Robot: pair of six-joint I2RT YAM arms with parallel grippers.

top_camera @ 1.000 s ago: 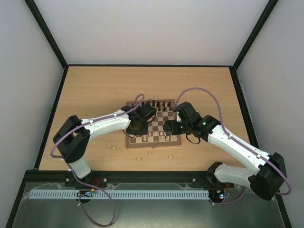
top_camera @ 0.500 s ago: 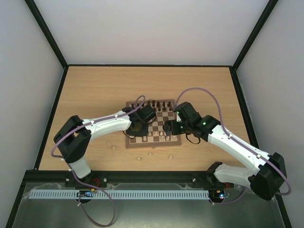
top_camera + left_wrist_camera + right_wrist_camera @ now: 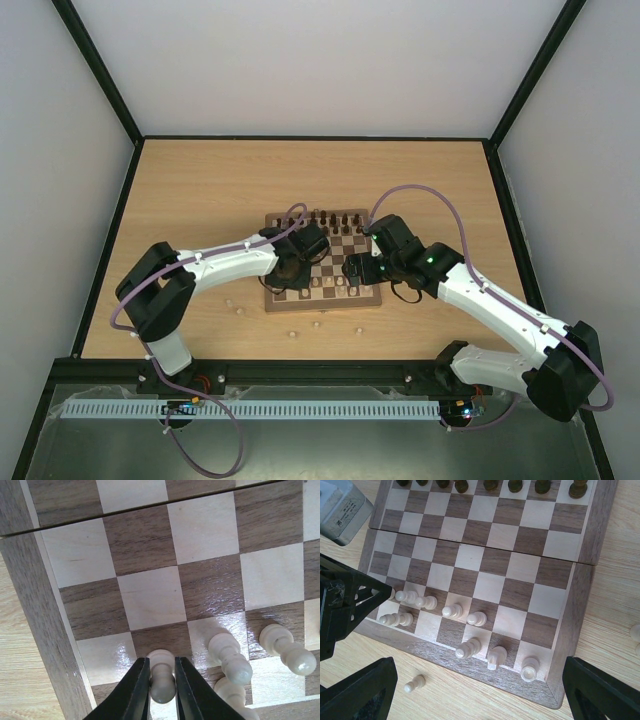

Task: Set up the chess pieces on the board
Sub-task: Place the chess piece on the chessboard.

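**Loose pieces, near table:** several pale pawns (image 3: pixel 293 333) lie on the wood just off the board's near edge, not yet set out.

**Right gripper** (image 3: pixel 479 672): jaws wide apart and empty, hanging above the near right part of the board. It has not shifted in the last second.

**Left gripper** (image 3: pixel 162 662): jaws closed on a pale pawn (image 3: pixel 162 677), pinched at its stem. In the last second this arm has barely moved. The pawn's base now appears to sit on a dark square, second column in from the left border. Judged as a placement about to be released.

**Board** (image 3: pixel 485 565): flat at mid-table.

**Pale set** (image 3: pixel 452 611): partly ranked on the two near rows, with gaps. The pieces stand upright.

**Dark set** (image 3: pixel 490 485): lined along the far edge, with a second row in front of it.

**Task status:** the pale side is unfinished, with one more pawn nearly home.
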